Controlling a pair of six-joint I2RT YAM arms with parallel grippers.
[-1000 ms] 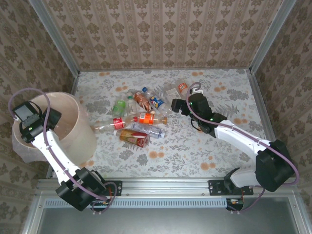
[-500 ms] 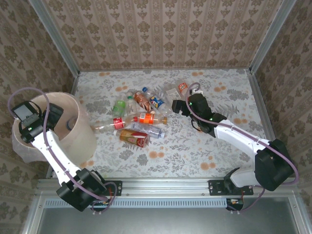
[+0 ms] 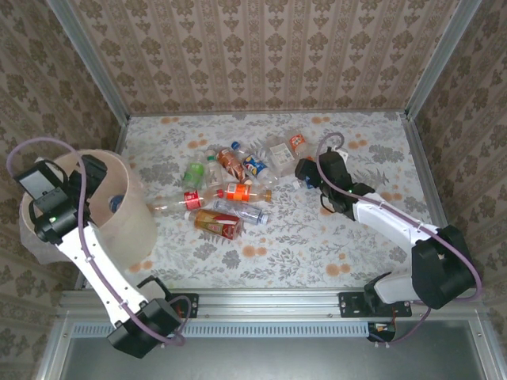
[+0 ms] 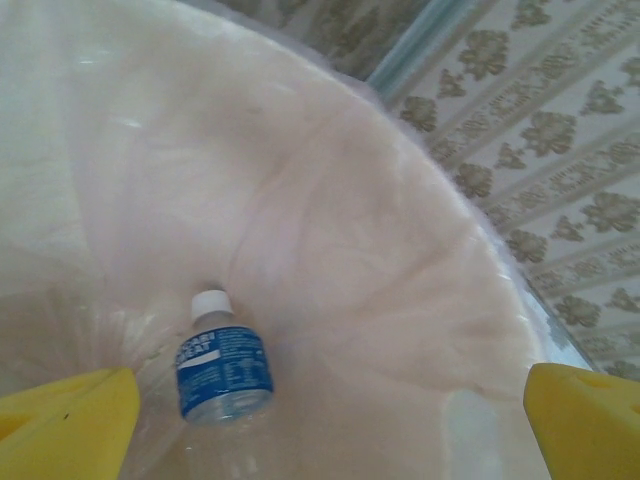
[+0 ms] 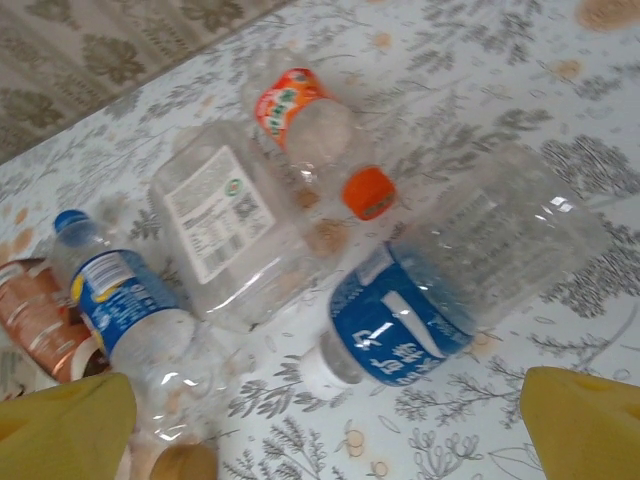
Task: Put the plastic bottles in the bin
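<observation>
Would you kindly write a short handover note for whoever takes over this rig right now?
Left claw: open, empty, over the bin.
Right claw: open, empty, over a blue-labelled bottle lying on the table.
Done: one binned bottle, white cap, blue label, lies at the bin's bottom.
Left: the cluster of bottles mid-table, none gripped; the blue-labelled one looks like the right arm's likely next pick.

The near and right worktop lies bare and passable. The plastic bottles crowd the middle, the bin blocks the left edge, and papered walls close three sides.
</observation>
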